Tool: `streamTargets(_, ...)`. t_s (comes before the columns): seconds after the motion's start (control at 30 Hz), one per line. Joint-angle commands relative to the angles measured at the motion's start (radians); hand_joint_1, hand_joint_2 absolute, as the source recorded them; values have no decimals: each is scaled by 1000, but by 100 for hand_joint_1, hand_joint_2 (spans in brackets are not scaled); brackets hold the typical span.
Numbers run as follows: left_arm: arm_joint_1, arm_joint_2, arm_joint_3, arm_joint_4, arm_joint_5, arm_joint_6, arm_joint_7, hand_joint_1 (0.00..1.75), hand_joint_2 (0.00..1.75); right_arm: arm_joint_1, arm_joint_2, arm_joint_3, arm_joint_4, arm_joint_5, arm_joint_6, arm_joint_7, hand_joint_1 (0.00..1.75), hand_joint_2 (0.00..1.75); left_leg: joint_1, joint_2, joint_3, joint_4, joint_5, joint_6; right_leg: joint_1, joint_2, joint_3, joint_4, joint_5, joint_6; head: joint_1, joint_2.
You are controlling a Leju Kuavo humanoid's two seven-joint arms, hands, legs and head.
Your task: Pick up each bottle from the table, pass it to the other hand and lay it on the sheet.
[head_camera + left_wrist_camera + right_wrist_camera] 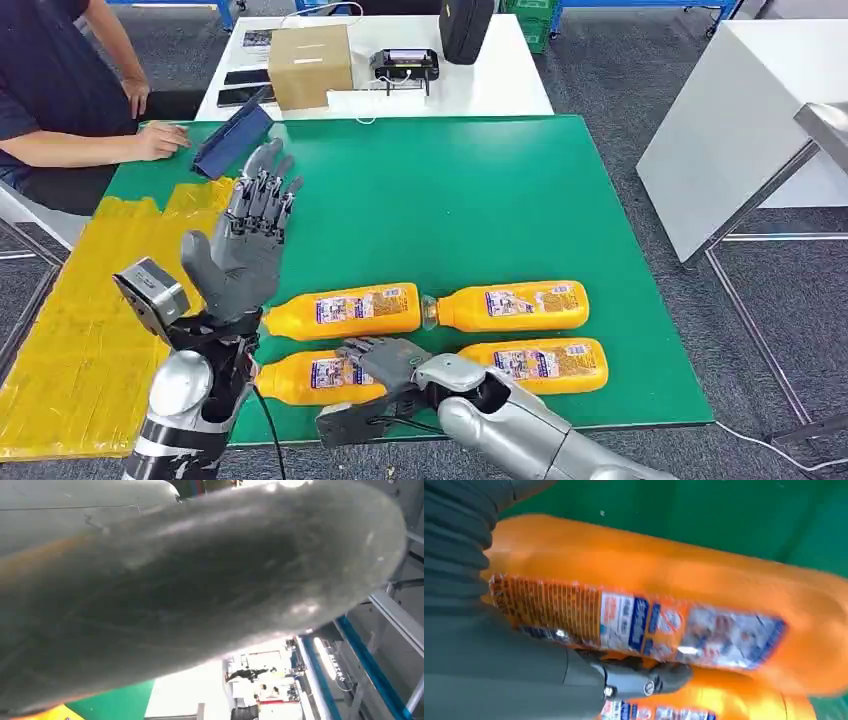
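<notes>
- Now the right hand lies over the front-left bottle on the green tabletop.
- Left hand hovers released, fingers spread, above the tabletop's yellow sheet.

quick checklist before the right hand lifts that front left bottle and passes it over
1. Right hand on the front left bottle: ok, it lies over the bottle's near end.
2. Fingers closed firmly round it: cannot tell, the hand hides the contact.
3. Bottle off the green table: not ok, it lies flat.
4. Left hand ready to receive: ok, raised, fingers apart, holding nothing.
5. Yellow sheet free for laying: ok, no bottle on it.
6. Neighbouring bottle apart: cannot tell, it lies close behind.
</notes>
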Motion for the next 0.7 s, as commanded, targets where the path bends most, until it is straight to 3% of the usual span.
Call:
streamTargets(0.03,-88,-4,-27,127,8,-5,8,0,0,-124,-1,196,182,22,86,-40,173,175,1,-3,2,-1,0,-1,0,2,3,-1,-1,-2,0,0)
streamTargets(0.13,-111,-6,-32,149,27,-6,8,0,0,-129,-8,226,215,14,140,-96,175,175,1,-3,3,0,0,-1,0,1,3,-1,0,-1,0,0)
streamTargets(0.47,-128,-10,-35,158,41,14,10,0,0,-101,4,206,327,37,81,-140,175,175,1,-4,6,-1,1,-1,0,0,5,-2,0,-1,0,0)
streamTargets(0.57,-116,-16,-11,126,-14,124,8,0,0,-60,1,85,331,-20,-29,-48,175,175,1,-4,6,-1,1,-1,1,0,6,-2,0,-1,0,0)
streamTargets(0.6,-93,-7,13,83,-94,257,-11,0,0,11,-10,-48,277,-100,-191,-14,175,175,1,-4,6,-1,1,-1,1,0,6,-2,0,-1,0,0)
streamTargets(0.63,-81,10,20,55,-89,259,-7,0,0,23,-30,-48,247,-99,-192,-10,175,175,1,-3,8,-1,1,-1,1,0,7,-2,0,-1,0,0)
streamTargets(0.7,-48,17,68,9,-140,374,-40,0,0,136,-34,-197,144,-199,-357,-44,175,175,1,-3,8,-1,1,-1,1,1,7,-2,1,-3,0,0)
